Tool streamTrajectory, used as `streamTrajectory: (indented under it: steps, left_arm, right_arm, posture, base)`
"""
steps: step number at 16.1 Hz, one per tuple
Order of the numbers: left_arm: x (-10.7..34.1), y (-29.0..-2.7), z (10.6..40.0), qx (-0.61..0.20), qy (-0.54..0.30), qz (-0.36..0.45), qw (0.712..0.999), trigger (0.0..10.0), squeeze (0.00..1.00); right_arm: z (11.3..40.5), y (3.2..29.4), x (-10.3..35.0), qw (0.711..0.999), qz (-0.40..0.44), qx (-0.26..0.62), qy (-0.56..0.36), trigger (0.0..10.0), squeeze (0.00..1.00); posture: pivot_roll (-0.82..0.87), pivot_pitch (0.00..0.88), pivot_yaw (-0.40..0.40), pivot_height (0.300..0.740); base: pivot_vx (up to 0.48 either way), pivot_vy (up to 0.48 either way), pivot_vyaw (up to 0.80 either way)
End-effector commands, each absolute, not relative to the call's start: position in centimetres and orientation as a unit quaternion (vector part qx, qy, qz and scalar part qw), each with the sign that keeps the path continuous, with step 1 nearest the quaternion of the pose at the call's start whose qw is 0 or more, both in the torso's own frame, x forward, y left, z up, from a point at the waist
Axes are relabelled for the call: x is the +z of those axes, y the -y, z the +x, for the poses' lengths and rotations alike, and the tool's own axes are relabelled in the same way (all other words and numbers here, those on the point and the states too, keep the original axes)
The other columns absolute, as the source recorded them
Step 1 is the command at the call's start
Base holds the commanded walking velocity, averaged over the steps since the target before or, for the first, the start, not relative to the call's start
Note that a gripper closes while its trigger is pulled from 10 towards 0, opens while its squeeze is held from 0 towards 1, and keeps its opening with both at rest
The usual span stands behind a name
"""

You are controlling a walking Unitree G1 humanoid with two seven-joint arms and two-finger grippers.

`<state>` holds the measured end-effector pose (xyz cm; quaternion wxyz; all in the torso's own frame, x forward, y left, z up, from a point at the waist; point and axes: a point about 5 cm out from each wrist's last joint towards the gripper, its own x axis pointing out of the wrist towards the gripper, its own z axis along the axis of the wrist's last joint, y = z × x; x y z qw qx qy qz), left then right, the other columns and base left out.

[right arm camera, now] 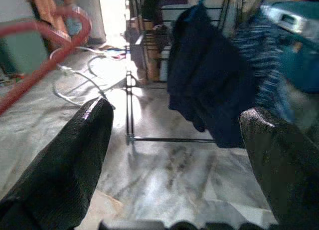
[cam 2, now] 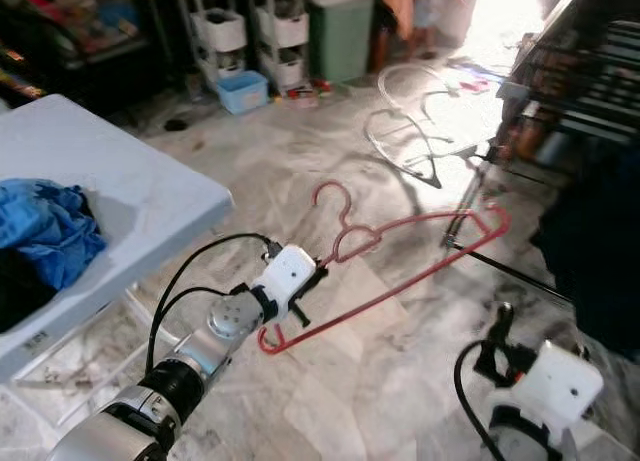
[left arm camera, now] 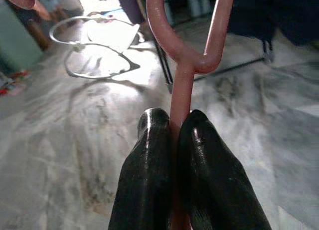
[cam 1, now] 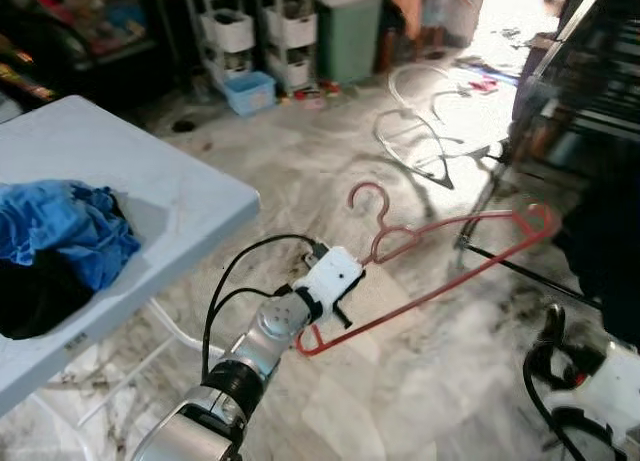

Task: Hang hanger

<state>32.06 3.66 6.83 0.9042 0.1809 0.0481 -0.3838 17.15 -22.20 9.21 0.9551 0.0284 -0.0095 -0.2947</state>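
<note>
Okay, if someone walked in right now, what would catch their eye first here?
Probably the red hanger, held out over the marble floor by the left gripper, whose fingers are shut on one shoulder near the neck. Next, the crumpled blue cloth on the white table to the robot's left.

Head stereo pair is looking forward and down over the marble floor (cam 1: pixel 400 381), worktop (cam 1: pixel 150 191) at left. Left wrist camera is sitting very close behind its pincer (left arm camera: pixel 172 165), facing floor. Right wrist camera is facing a clothes rack (right arm camera: pixel 149 90). Red hanger (cam 1: pixel 450 251) is appearing in all views.
</note>
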Motion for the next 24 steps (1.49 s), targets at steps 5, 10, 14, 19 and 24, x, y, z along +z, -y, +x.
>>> streamTrajectory:
  steps: [5,10,14,19,24]
  left_arm:
    - [7.5,-2.9,32.4,-0.384,-0.042,0.177,0.905,10.0,0.0]
    - [7.5,-2.6,32.5,-0.396,-0.044,0.183,0.899,10.0,0.0]
    - [7.2,-2.8,32.4,-0.4,-0.052,0.183,0.897,10.0,0.0]
    - [7.1,-2.9,32.3,-0.403,-0.051,0.182,0.896,10.0,0.0]
    - [8.3,-5.6,33.8,-0.266,-0.008,0.164,0.95,10.0,0.0]
  right_arm:
    - [17.3,21.9,9.7,0.953,0.045,-0.299,0.014,10.0,0.0]
    - [16.6,21.7,9.6,0.953,0.04,-0.299,0.005,10.0,0.0]
    - [16.6,21.7,9.8,0.952,0.041,-0.302,0.005,10.0,0.0]
    - [16.3,21.3,9.7,0.955,0.041,-0.295,-0.002,10.0,0.0]
    - [17.1,20.0,9.8,0.976,0.012,-0.218,-0.01,10.0,0.0]
  posture:
    - [-0.14,0.015,0.02,0.74]
    - [-0.15,0.031,0.02,0.74]
    - [-0.15,0.04,0.025,0.74]
    - [-0.16,0.049,0.019,0.74]
    - [-0.15,0.042,-0.002,0.74]
  base:
    - [-0.278,0.0,-0.45]
    - [-0.28,0.0,-0.27]
    - [-0.27,0.0,0.0]
    - [-0.313,0.0,0.0]
    - [0.0,0.0,0.0]
